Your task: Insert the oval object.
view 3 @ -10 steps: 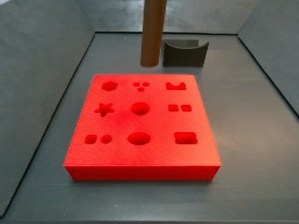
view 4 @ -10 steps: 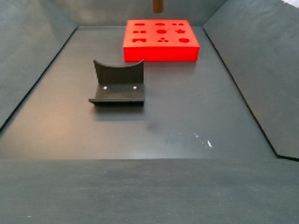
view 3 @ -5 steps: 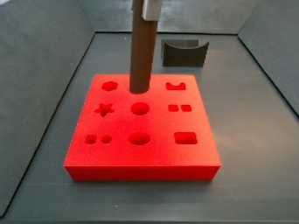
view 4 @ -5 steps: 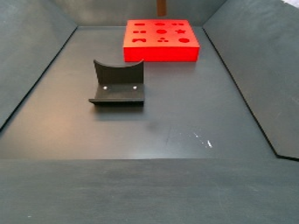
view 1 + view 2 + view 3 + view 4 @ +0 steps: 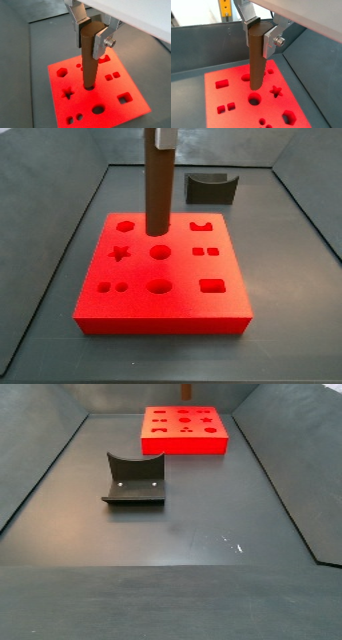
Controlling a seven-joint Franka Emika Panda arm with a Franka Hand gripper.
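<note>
My gripper (image 5: 91,37) is shut on the oval object (image 5: 87,60), a long dark brown peg held upright. It shows in both wrist views (image 5: 255,60) and in a side view (image 5: 155,188). The peg's lower end hangs over the red block (image 5: 174,300), close to the round hole (image 5: 254,100) in the block's middle. I cannot tell whether it touches the block. The gripper (image 5: 258,37) grips the peg's top end. In a side view only its lower edge (image 5: 163,136) shows at the picture's top edge.
The red block (image 5: 214,446) has several shaped holes in its top, among them a star (image 5: 118,254) and a rectangle (image 5: 211,285). A dark grey curved holder (image 5: 210,188) stands behind the block; it also shows in a side view (image 5: 134,479). Dark walls enclose the floor.
The gripper has carried the peg above the red block and lowered it. Over the last half second it has barely moved.
</note>
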